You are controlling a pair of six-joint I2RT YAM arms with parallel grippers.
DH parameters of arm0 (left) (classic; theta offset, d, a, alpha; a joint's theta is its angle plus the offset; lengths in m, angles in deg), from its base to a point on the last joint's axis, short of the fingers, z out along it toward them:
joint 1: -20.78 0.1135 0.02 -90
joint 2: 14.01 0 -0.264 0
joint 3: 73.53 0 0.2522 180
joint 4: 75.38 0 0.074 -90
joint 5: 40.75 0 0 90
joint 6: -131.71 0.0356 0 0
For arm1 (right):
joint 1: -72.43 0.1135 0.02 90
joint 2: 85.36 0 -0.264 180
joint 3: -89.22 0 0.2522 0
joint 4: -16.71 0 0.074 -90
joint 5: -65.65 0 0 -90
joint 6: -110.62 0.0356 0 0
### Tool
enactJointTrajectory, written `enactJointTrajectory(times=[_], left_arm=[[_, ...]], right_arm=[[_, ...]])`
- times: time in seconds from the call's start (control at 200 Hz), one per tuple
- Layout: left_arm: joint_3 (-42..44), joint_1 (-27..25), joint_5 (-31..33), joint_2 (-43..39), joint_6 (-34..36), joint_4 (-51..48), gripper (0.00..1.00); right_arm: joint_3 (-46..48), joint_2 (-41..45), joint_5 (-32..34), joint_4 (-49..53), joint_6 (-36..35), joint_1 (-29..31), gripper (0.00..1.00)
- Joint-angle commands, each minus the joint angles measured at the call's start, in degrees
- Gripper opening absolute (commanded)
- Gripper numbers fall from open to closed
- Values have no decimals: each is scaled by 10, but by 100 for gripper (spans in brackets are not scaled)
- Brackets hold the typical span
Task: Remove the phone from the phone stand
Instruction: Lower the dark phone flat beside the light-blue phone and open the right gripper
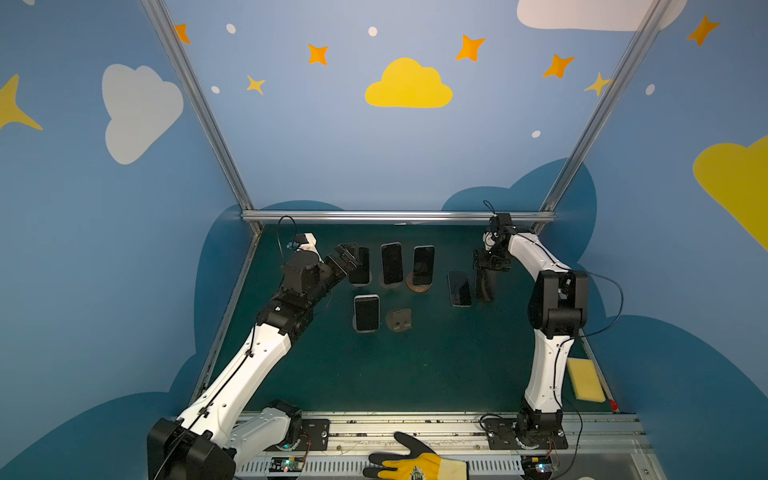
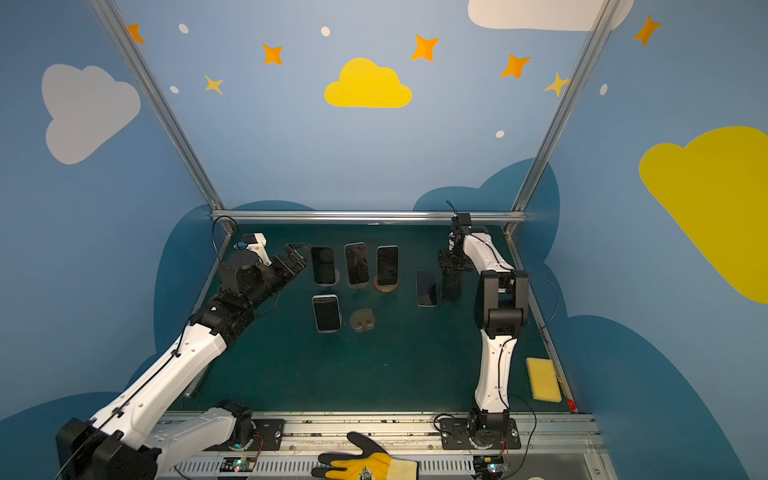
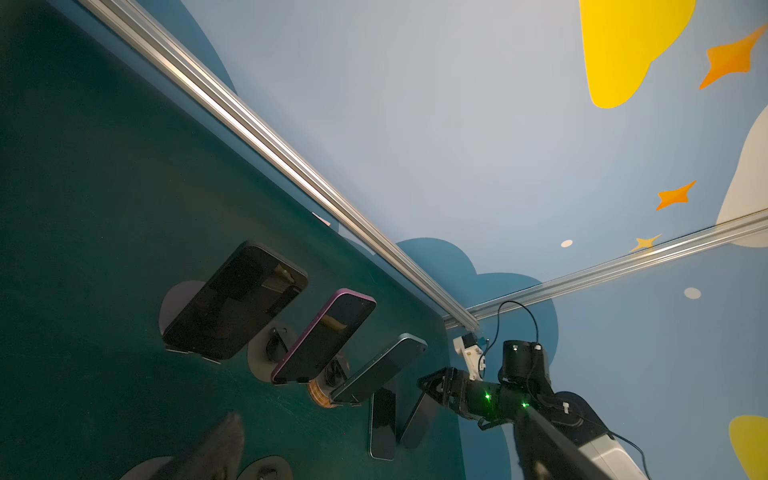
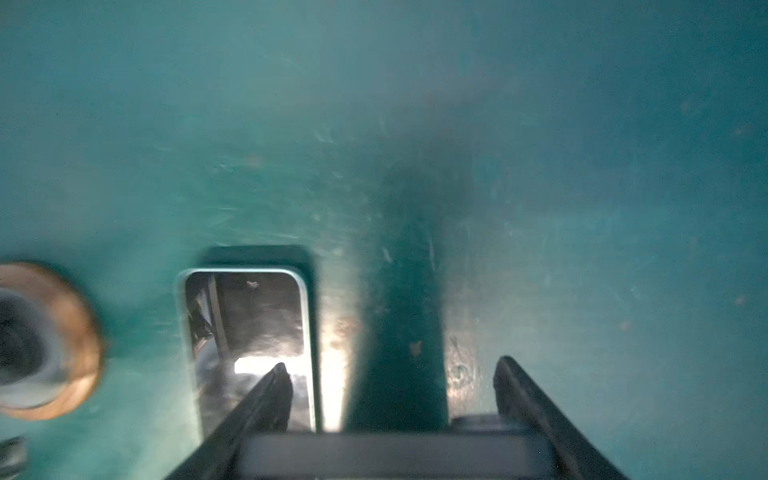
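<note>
My right gripper is shut on a dark phone, holding it on end by its upper edge at the back right of the green mat. Just left of it another phone lies flat. An empty grey phone stand sits mid-mat. Three phones lean on stands in the back row, one of them on a round wooden stand, and one more phone stands in front. My left gripper is open beside the leftmost back phone, holding nothing.
A yellow sponge lies at the mat's right edge. A yellow and black glove rests on the front rail between the arm bases. An aluminium rail bounds the back of the mat.
</note>
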Motion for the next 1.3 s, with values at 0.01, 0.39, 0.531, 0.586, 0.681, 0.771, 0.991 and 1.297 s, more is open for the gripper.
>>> enactJointTrajectory(times=[0.01, 0.39, 0.531, 0.586, 0.681, 0.771, 0.991, 1.297], left_arm=[[4, -1, -4, 4, 2, 12, 100], [4, 5, -14, 12, -2, 16, 100], [4, 10, -18, 14, -4, 19, 100], [4, 12, -20, 15, -6, 20, 100], [3, 16, -25, 17, -9, 20, 100], [2, 20, -28, 16, -10, 20, 99], [3, 31, -37, 17, -17, 23, 99], [3, 40, -46, 17, -23, 27, 99]], right_arm=[[-19, 3, 4, 72, 3, -3, 59], [-66, -66, -11, 106, -2, -8, 59], [-91, -88, -18, 117, -4, -7, 60], [-101, -96, -16, 122, 0, -7, 62], [-112, -108, -21, 121, 0, -8, 63], [-140, -129, -14, 141, 5, -7, 64], [-158, -150, -18, 148, 10, 0, 64], [-170, -163, -15, 150, 23, 8, 71]])
